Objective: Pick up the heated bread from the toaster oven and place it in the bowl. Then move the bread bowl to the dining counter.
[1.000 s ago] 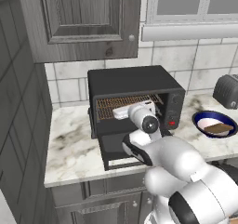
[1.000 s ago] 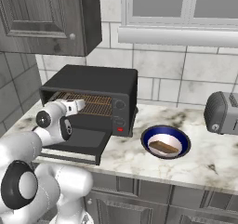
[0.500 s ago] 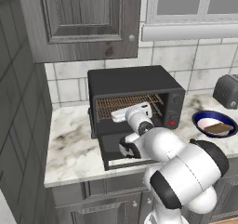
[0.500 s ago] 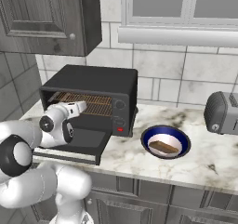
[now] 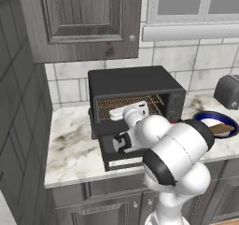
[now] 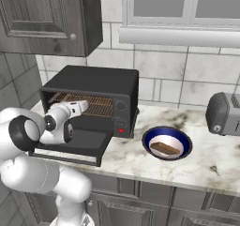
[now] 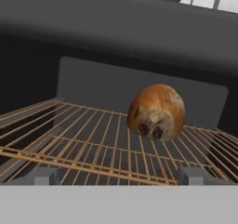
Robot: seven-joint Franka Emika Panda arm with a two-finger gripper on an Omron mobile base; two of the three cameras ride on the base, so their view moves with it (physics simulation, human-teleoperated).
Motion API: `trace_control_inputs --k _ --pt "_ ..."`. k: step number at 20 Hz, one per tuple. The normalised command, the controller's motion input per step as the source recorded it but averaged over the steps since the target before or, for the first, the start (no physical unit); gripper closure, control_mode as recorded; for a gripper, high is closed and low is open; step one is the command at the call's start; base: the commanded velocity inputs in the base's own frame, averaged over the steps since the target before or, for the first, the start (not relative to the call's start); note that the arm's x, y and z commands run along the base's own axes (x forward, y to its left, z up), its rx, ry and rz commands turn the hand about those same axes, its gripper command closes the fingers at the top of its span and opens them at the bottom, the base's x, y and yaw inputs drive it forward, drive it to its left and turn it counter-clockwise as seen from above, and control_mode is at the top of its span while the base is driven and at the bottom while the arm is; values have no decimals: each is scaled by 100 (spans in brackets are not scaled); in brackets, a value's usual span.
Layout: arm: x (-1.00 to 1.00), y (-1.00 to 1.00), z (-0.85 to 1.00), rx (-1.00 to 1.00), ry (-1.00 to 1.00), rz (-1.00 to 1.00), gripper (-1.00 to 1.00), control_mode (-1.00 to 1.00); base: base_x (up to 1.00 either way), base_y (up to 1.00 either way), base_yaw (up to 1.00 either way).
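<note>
Heated bread (image 7: 156, 111): round brown bun, not flat; seated on copper wire rack (image 7: 93, 139) inside toaster oven (image 6: 101, 86), towards the back, right of centre in hand view. No clear long axis.
Gripper (image 7: 118, 175): released, jaws spread wide, empty; levelled at the oven mouth above the dropped door (image 6: 79, 143). Bread straight ahead and slightly right of the gap between the fingertips, apart from them.
Bowl (image 6: 167, 143): on desk (image 6: 206, 159) right of oven, already holding a tan slice (image 6: 164, 147).
</note>
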Motion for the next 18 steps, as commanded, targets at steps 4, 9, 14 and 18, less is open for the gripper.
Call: trace_control_inputs --k 4,9,14,18 --pt "22 0 -12 0 -3 0 -100 -100 0 0 0" --pt "13 0 -22 -3 -3 0 -100 -100 0 0 0" --pt "1 0 -24 -4 -5 0 -100 -100 0 0 0" --pt "0 0 -17 -2 -5 0 -100 -100 0 0 0"
